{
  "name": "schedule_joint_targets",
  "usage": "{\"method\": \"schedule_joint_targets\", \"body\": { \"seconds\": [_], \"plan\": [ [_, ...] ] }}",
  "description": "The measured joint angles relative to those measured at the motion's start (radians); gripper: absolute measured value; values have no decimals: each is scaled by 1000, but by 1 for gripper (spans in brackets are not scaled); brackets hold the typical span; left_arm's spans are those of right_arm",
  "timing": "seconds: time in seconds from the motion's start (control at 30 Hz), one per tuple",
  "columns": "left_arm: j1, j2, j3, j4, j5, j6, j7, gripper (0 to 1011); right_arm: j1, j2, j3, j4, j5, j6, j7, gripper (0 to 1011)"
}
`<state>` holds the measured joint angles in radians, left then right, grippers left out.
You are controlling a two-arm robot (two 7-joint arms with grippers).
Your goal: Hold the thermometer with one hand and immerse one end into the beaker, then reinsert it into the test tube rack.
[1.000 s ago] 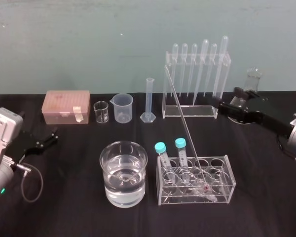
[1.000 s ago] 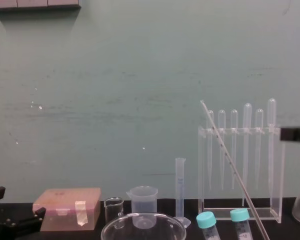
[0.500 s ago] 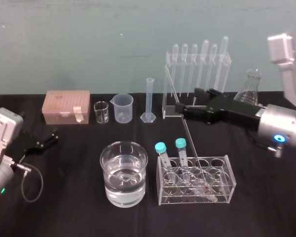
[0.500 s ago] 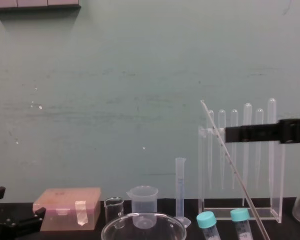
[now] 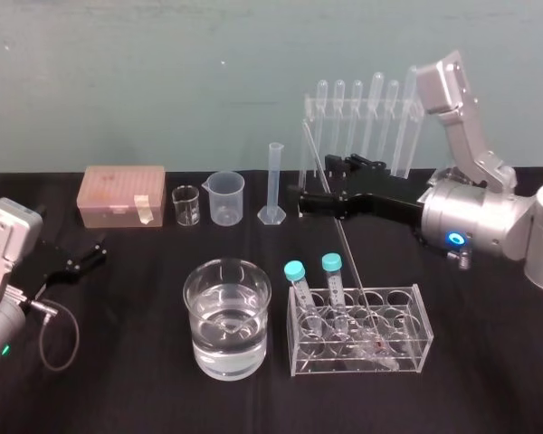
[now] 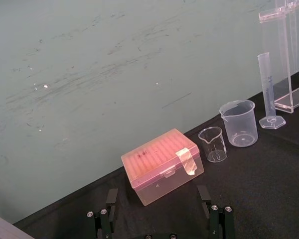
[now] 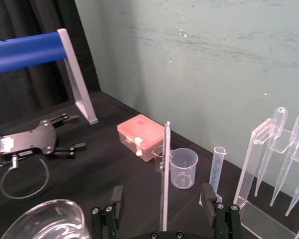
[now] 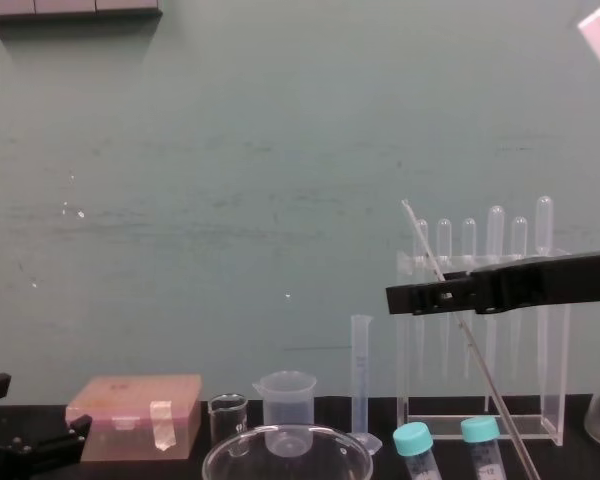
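Here, slender glass thermometer (image 5: 345,244), black right tool (image 5: 319,185)

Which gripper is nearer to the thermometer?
Right. The right gripper, open, straddles the thermometer high on its shaft; the left gripper sits far off at the left of the table.

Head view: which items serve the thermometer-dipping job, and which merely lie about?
In use: long thin glass thermometer, open black right gripper, wide glass beaker of water, low clear test tube rack.
Idle: pink lidded box, whitish plastic beaker, parked left gripper.
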<state>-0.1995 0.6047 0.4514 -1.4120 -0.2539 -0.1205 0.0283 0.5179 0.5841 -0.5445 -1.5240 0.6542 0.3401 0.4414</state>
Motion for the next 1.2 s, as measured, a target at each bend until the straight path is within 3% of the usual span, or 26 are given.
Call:
{"method": "schedule_joint_targets", "body": {
  "seconds": [0.37, 0.5, 0.8, 1.2],
  "plan": [
    [0, 0, 0, 0, 0, 0, 0, 1008, 6, -9, -2, 8, -11, -5, -9, 998],
    [0, 0, 0, 0, 0, 0, 0, 1008, 5, -7, -2, 7, -10, -4, -8, 930],
    [0, 0, 0, 0, 0, 0, 0, 1008, 3, -5, 0, 4, -7, -4, -6, 679],
    [0, 0, 0, 0, 0, 0, 0, 1008, 2, -4, 1, 3, -5, -3, -4, 273]
  ]
}}
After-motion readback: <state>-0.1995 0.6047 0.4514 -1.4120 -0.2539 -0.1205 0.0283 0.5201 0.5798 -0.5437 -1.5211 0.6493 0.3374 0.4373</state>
